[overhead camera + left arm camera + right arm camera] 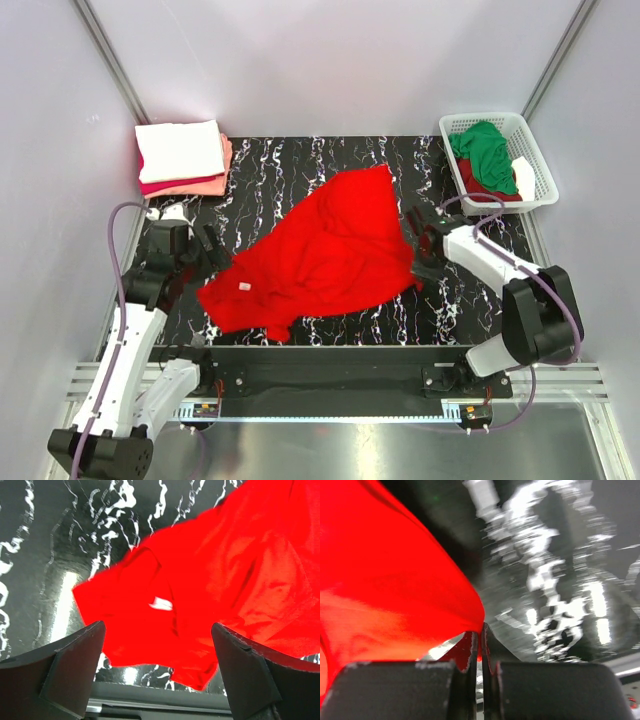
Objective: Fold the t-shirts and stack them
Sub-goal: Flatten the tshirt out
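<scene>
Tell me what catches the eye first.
A bright red t-shirt lies across the middle of the black marbled table, the right hand pinching its right edge and the left hand open beside its labelled end. A folded stack sits at the far left corner; a white basket with a green shirt stands far right.

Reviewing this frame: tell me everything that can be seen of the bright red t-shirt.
The bright red t-shirt is plain, thin-looking cloth, unfolded and rumpled, lying diagonally on the black marbled table from near left to far centre. A small white label shows at its near-left end. The right gripper has its jaws shut on the right-hand edge; the left gripper hangs open by the label end, not gripping.
</scene>
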`<state>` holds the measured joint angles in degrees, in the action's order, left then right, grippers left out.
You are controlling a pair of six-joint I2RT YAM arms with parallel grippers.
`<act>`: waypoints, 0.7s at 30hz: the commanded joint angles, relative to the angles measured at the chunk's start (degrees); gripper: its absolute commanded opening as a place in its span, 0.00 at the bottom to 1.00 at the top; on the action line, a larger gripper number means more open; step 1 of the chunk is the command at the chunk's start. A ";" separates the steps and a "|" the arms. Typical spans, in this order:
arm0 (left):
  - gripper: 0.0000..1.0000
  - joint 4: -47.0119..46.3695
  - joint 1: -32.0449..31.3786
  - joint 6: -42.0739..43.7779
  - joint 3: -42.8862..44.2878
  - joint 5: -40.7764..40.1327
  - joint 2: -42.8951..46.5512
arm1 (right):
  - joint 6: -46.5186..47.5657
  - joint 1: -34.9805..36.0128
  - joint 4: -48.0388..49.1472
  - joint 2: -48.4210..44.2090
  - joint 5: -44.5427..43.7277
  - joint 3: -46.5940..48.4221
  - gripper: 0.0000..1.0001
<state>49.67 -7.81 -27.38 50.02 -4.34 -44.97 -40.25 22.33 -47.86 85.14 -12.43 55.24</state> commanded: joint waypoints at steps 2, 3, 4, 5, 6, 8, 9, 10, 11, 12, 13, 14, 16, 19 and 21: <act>0.91 -1.33 -1.49 -3.99 -1.23 4.16 -1.17 | 5.09 -8.69 1.88 -3.31 0.55 -1.89 0.00; 0.91 -1.16 -2.37 -4.96 -1.59 5.21 -1.43 | 5.70 -10.10 2.32 -3.84 1.34 -2.15 0.00; 0.90 -1.15 -3.43 -5.92 -1.85 5.13 -1.61 | 5.97 -11.94 2.76 -4.02 2.05 -2.42 0.00; 0.89 -1.15 -5.52 -7.85 -2.73 4.96 -1.61 | 6.06 -12.30 3.20 -4.02 2.58 -2.42 0.00; 0.88 -1.33 -6.76 -9.00 -3.26 4.87 -1.52 | 6.32 -12.66 3.29 -3.67 2.58 -2.42 0.00; 0.84 -1.85 -10.98 -12.25 -5.36 4.43 -0.74 | 6.85 -13.10 4.08 -3.32 3.46 -2.95 0.00; 0.82 -1.86 -12.65 -13.39 -6.15 4.51 -0.38 | 7.11 -13.01 4.35 -2.97 3.98 -3.12 0.00; 0.80 -2.03 -14.49 -15.84 -7.21 4.51 0.05 | 7.29 -13.10 4.26 -2.79 4.95 -3.12 0.00; 0.76 -2.29 -18.34 -17.00 -8.09 2.43 0.67 | 7.29 -13.19 4.61 -2.79 5.48 -3.30 0.00; 0.75 -2.38 -20.29 -18.14 -10.18 1.80 0.93 | 7.12 -13.19 4.79 -2.79 5.83 -3.39 0.00; 0.73 -2.38 -23.79 -20.24 -11.16 1.09 1.11 | 7.11 -13.19 5.31 -2.96 7.05 -3.74 0.00; 0.69 -2.21 -25.48 -21.48 -12.13 -0.04 1.46 | 7.03 -13.10 5.58 -3.14 7.67 -4.09 0.00; 0.63 -2.30 -30.65 -25.07 -14.33 -1.37 1.64 | 6.68 -13.19 6.37 -3.05 9.34 -4.70 0.00; 0.50 -4.48 -34.19 -29.31 -19.34 -1.38 2.08 | 6.68 -13.19 6.98 -2.97 11.10 -5.23 0.00; 0.51 -5.37 -35.07 -30.71 -21.44 -1.29 2.08 | 6.68 -13.19 7.07 -3.14 11.54 -5.41 0.00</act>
<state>47.70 -41.45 -52.62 31.07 -3.79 -43.51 -34.06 9.30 -42.46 83.20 -3.22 50.17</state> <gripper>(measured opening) 0.504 0.019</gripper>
